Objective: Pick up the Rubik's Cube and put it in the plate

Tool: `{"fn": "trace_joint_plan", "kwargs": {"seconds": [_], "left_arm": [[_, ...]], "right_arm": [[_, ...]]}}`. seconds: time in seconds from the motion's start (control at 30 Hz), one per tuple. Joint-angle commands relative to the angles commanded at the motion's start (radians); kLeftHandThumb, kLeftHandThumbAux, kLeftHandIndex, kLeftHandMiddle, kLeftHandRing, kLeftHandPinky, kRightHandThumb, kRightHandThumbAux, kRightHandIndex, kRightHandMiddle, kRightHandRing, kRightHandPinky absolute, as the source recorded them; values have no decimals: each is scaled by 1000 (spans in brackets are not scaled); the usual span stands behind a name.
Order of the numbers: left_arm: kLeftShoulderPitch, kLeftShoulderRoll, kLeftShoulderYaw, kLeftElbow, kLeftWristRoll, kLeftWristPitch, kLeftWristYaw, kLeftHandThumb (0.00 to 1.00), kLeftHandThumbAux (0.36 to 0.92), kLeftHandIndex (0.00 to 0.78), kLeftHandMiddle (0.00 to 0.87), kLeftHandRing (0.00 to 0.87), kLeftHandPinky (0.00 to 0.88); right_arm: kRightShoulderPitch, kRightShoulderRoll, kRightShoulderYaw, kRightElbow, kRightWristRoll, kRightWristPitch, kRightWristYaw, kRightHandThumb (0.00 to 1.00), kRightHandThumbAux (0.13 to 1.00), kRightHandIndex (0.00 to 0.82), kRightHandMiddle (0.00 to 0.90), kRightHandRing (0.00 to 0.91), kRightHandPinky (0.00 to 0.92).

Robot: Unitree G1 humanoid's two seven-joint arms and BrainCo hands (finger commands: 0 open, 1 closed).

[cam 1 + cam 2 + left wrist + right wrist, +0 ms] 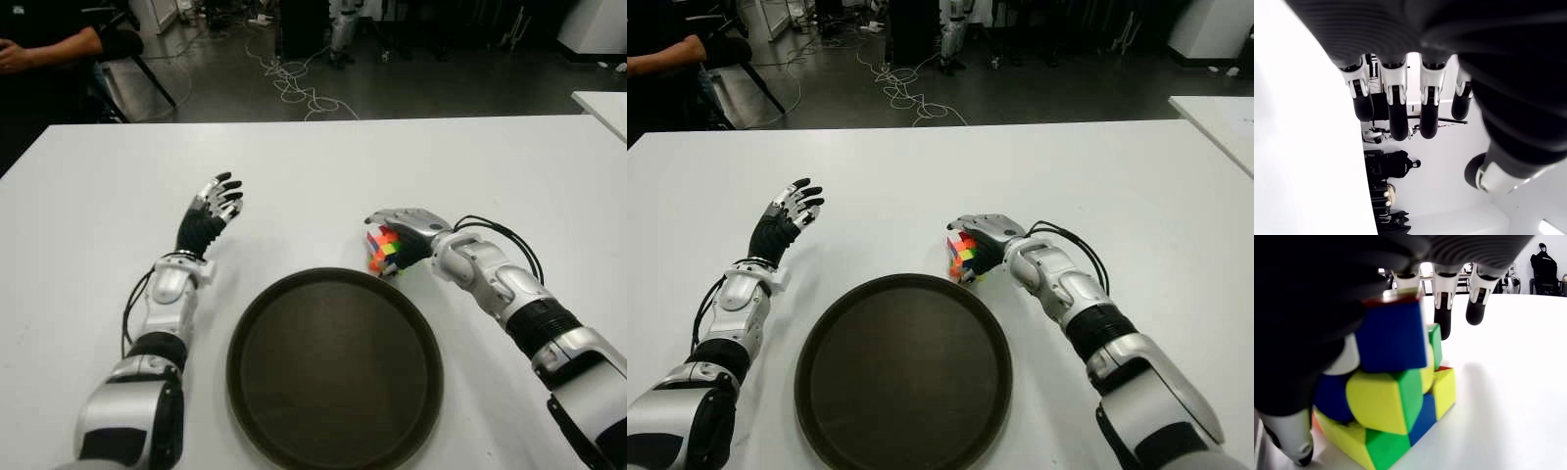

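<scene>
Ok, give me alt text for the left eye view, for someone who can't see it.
The right hand closes over a Rubik's Cube on a white table, just beyond the rim of an empty dark plate. The left hand is open, left of the plate.

- The right hand covers most of the Rubik's Cube; only its side facing the plate shows
- The plate's near rim is cut off by the picture's lower edge
- A person's arm, beyond the table's far left corner, is cut off
</scene>
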Motion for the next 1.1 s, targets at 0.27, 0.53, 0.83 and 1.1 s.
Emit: {"fn": "trace_joint_plan", "kwargs": {"seconds": [0.27, 0.53, 0.83, 1.1], "left_arm": [[-2, -3, 4, 1, -5, 1, -4, 54, 662, 127, 194, 165, 124], [-2, -5, 6, 0, -9, 3, -9, 56, 662, 130, 200, 170, 127], [-1, -6, 9, -4, -12, 4, -12, 52, 662, 132, 203, 170, 120], [-1, -6, 13, -2, -18, 7, -20, 54, 675, 134, 208, 177, 136]], "right_arm": [[-2, 4, 8, 10, -2, -11, -2, 0, 692, 124, 142, 155, 163], [-2, 5, 16, 8, -2, -20, 2, 0, 703, 117, 137, 151, 165], [-7, 0, 28, 19, -14, -41, -26, 69, 810, 201, 243, 292, 366], [-20, -5, 46, 47, -27, -66, -44, 666, 733, 408, 500, 521, 545]]}}
